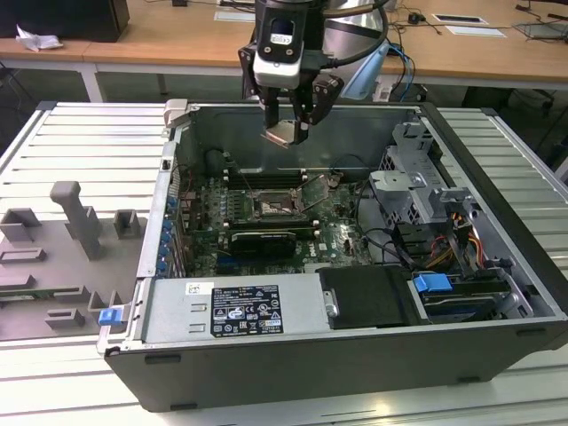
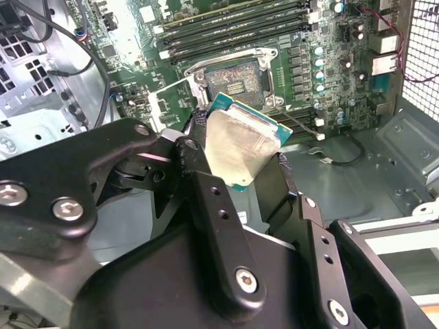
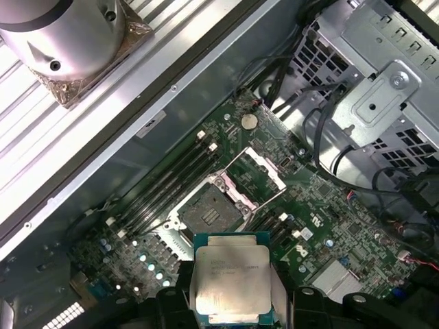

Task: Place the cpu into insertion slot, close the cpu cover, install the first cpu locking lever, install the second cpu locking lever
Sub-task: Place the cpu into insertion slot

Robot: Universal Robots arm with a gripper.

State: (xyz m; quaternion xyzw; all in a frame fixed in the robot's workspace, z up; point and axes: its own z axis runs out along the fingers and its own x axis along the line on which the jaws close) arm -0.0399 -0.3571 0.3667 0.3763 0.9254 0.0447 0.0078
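The gripper [image 2: 238, 149] pinches the chip [image 3: 231, 284] by two edges, likely sparing its underside, above the socket [image 3: 209, 209]. The cover [image 3: 257, 168] lies flipped open beside the socket, baring it.

Pale wooden desks [image 1: 177, 35] behind a ribbed light-grey worktable [image 1: 80, 151]

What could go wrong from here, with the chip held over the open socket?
1. The gripper holds the cpu by its edges, tilted in the exterior view and not yet in the insertion slot. If it goes down skewed, it may seat crooked.
2. The cpu cover stands open right beside the slot. A slightly off descent could catch the chip's edge on it.
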